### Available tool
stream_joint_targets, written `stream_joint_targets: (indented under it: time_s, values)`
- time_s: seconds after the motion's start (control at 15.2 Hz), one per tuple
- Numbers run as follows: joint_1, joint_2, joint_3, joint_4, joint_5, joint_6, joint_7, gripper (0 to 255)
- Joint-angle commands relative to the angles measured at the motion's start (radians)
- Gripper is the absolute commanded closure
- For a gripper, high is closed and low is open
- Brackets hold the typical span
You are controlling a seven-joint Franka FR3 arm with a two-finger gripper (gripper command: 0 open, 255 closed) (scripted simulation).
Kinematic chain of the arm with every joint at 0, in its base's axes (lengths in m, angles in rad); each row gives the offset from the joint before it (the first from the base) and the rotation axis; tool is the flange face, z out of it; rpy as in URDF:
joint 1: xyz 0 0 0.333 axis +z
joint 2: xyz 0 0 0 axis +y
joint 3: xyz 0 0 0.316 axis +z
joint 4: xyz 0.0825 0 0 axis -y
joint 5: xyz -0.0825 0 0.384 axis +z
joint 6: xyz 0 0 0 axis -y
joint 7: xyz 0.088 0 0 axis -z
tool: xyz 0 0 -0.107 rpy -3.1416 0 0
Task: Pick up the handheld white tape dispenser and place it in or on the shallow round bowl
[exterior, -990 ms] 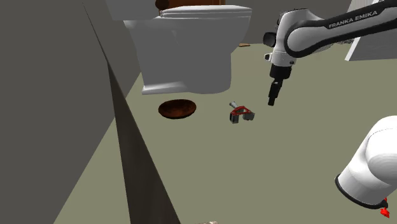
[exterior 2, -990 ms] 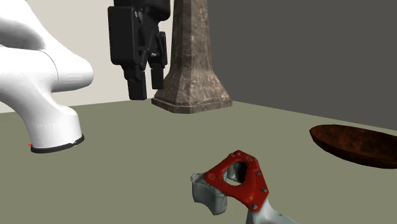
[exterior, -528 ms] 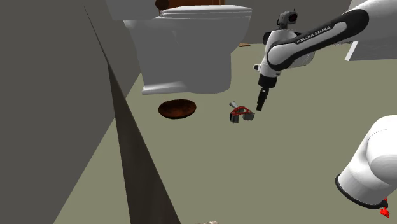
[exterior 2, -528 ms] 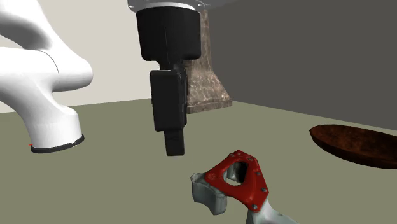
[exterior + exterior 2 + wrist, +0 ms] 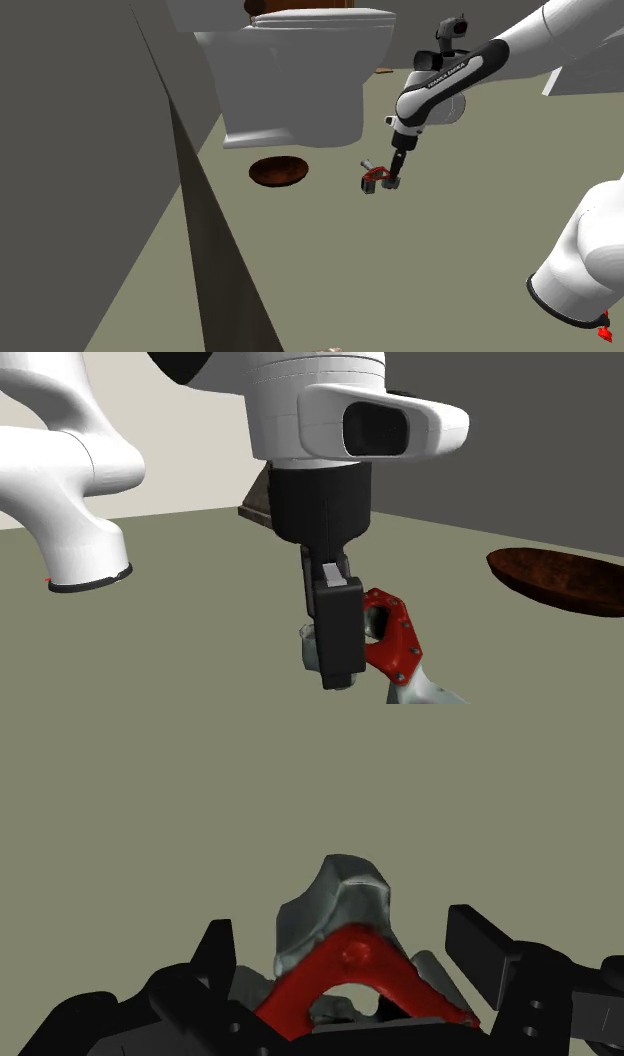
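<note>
Red-and-grey handheld tape dispenser [image 5: 373, 180] lies on the olive floor [image 5: 420, 270], near the shallow round brown bowl [image 5: 279, 172] and apart from it, on the bowl's right side in the shoulder view. Your all-black two-finger gripper [image 5: 393, 184] is down at the dispenser, on the side away from the bowl. In the wrist view you can see the fingers [image 5: 478, 949] spread wide with the dispenser's red frame and grey end between them, and neither finger touching it, so you are holding nothing. A white toilet [image 5: 290, 80] stands just behind the bowl.
</note>
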Motion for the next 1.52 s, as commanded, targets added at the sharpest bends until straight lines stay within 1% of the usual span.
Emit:
stream_joint_targets:
  time_s: [0.0,0.2,0.73,0.79,1.39,1.45]
  values:
    - [0.003,0.021,0.001,-0.005,0.015,0.025,-0.011,0]
    - [0.007,0.059,0.005,-0.018,0.042,0.072,-0.03,0]
    - [0.007,0.059,0.005,-0.018,0.042,0.072,-0.03,0]
    - [0.007,0.059,0.005,-0.018,0.042,0.072,-0.03,255]
    - [0.007,0.059,0.005,-0.018,0.042,0.072,-0.03,255]
    - [0.007,0.048,0.004,-0.015,0.034,0.059,-0.023,255]
